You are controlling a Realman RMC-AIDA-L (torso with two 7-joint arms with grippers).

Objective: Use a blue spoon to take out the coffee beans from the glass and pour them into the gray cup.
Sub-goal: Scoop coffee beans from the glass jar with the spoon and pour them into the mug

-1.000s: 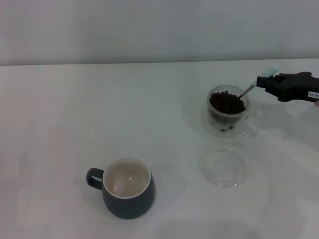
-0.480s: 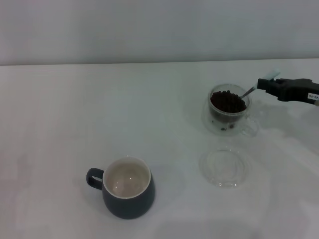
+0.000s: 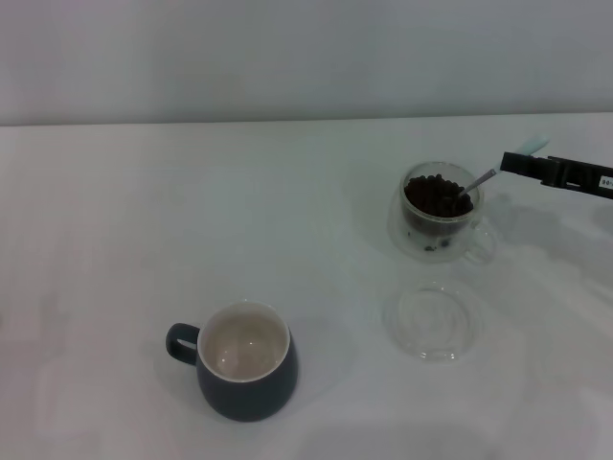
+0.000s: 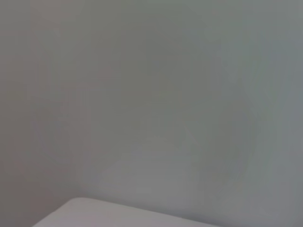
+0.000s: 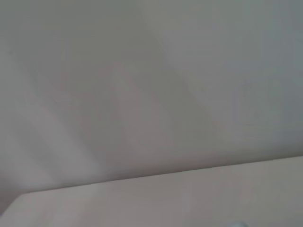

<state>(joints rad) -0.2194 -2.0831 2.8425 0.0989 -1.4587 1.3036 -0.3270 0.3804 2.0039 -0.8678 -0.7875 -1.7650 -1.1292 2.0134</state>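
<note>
The clear glass (image 3: pixel 439 215) stands at the right of the table, full of dark coffee beans (image 3: pixel 433 194). The blue spoon (image 3: pixel 483 178) leans in it, its bowl down among the beans and its pale blue handle end up at the right. My right gripper (image 3: pixel 522 163) comes in from the right edge and is shut on the spoon's handle. The gray cup (image 3: pixel 245 360) with a cream inside stands at the front left, handle to the left, and looks empty. My left gripper is out of view. Both wrist views show only wall and table edge.
A flat clear glass saucer (image 3: pixel 432 321) lies just in front of the glass. The white table (image 3: pixel 144 230) runs back to a pale wall.
My right gripper has drawn back to the right and tilted, so less of it shows. The spoon stays in the beans, its handle leaning further right.
</note>
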